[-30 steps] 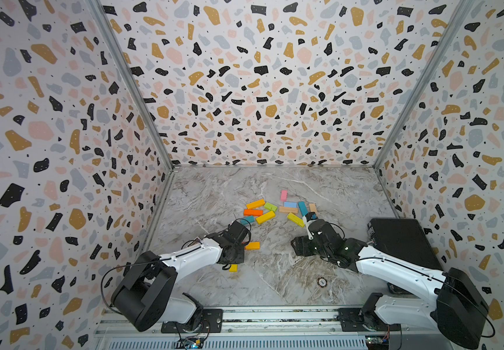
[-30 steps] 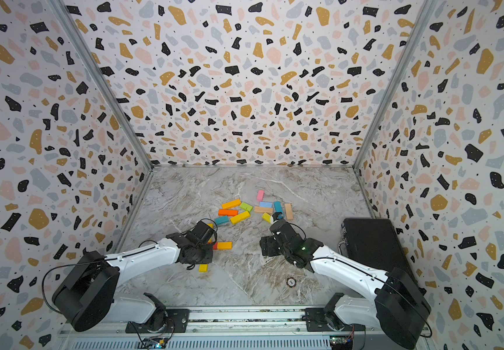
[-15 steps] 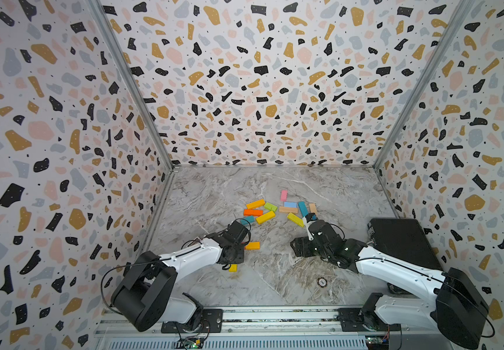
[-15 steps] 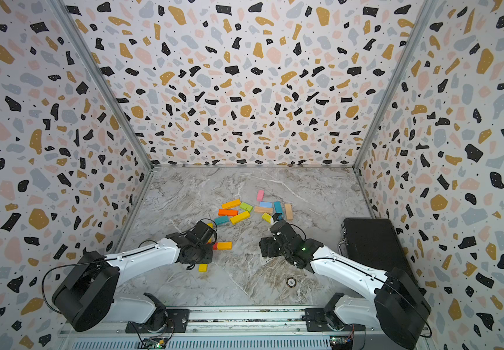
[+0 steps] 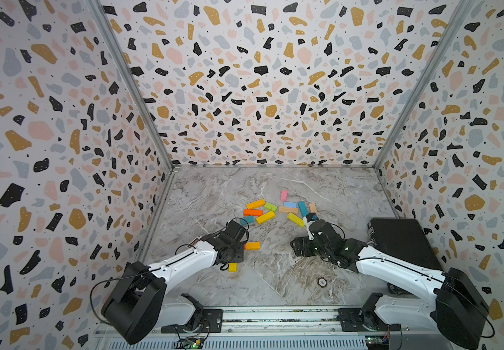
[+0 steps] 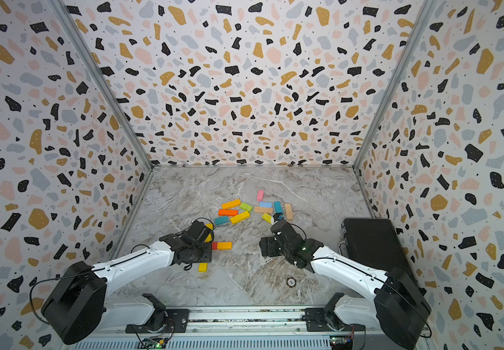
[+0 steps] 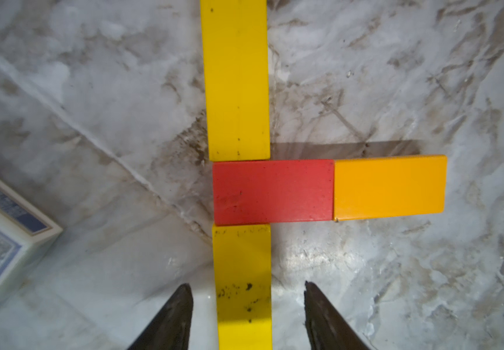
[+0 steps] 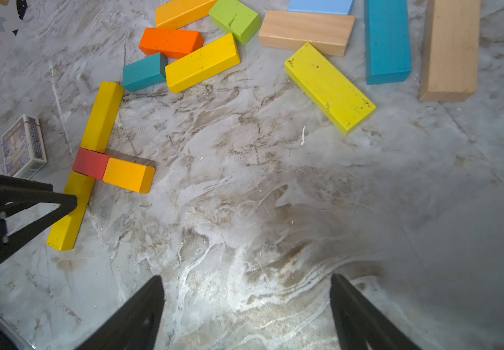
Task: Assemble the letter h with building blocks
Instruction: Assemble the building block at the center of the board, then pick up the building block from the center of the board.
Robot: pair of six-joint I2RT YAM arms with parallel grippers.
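Stem of the h is laid out left of the middle of the table (image 5: 275, 272), nearer its front edge: upper yellow bar (image 7: 235, 78), red block (image 7: 272, 191) and lower yellow bar (image 7: 241, 251) butt end to end in one line. All three lie flat.

Orange block (image 7: 388, 188) abuts the red block's short end and sticks out sideways. My reading: red is the junction piece, so the arch can branch off the stem without a gap.

Left gripper (image 7: 246, 288) straddles the lower yellow bar, jaws apart – bare table shows on both sides, so nothing is clamped. The bar rests on the table on its own.

Right gripper (image 8: 246, 278) hangs over bare table with its jaws wide apart and nothing between them. It faces the loose blocks near the table's middle, toward the back edge, the lime-yellow bar (image 8: 329, 88) nearest. Probably posed to fetch the next piece.

Missing, as I judge it – the short leg down from the orange block's free end.

A small printed box (image 8: 23, 145) lies beside the stem, apart from it
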